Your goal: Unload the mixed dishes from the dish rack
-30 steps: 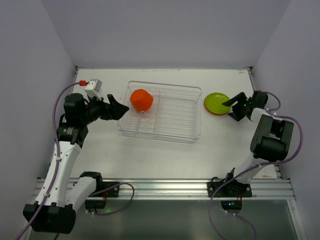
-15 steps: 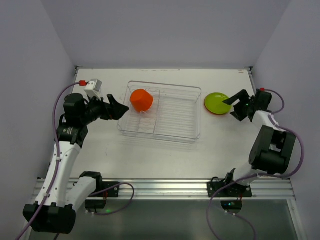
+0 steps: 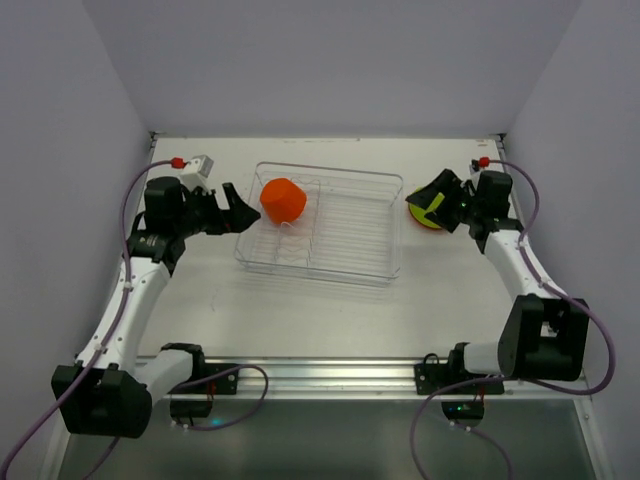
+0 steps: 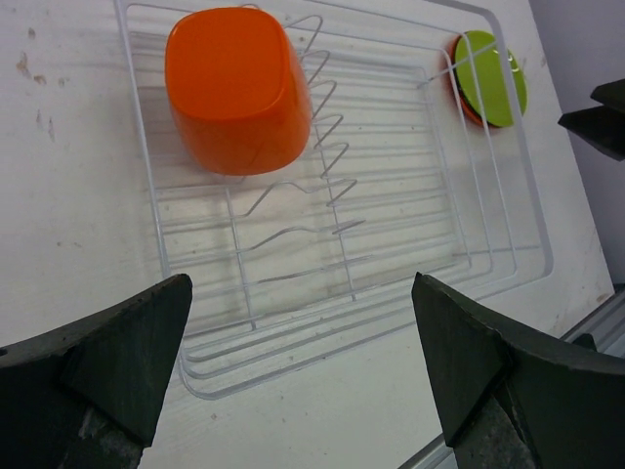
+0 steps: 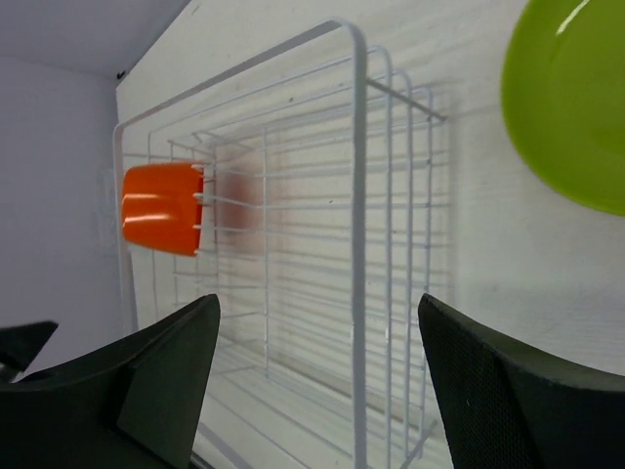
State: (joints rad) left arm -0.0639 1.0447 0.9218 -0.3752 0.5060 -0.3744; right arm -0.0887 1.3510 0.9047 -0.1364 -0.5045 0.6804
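The dish rack (image 3: 320,222) lies across the middle of the table (image 3: 300,300), long side running left to right. An orange faceted cup (image 3: 283,200) sits in its far-left corner, leaning on the thin wire dividers (image 4: 322,176) with its closed base turned up toward my left wrist camera; I cannot see its mouth. The remainder of the rack shows only bare wire. Just outside the rack's right end, near the far corner, a lime-green plate (image 5: 576,107) rests on the table on top of an orange plate (image 4: 461,86), whose rim shows along one edge.

My left arm reaches forward along the left side of the table, the wrist turned inward so the fingers point across at the rack's left end. The left gripper (image 4: 298,288) hangs just beside that short wall, higher than the cup and apart from it. Its jaws are spread as wide as they go, and they hold and touch nothing.

My right arm stretches up the right side and bends inward at the wrist, facing back along the rack's length. The right gripper (image 5: 317,305) hovers over the stacked plates, covering part of them from above, the green plate just off one finger. Its jaws stand wide apart with nothing between them.
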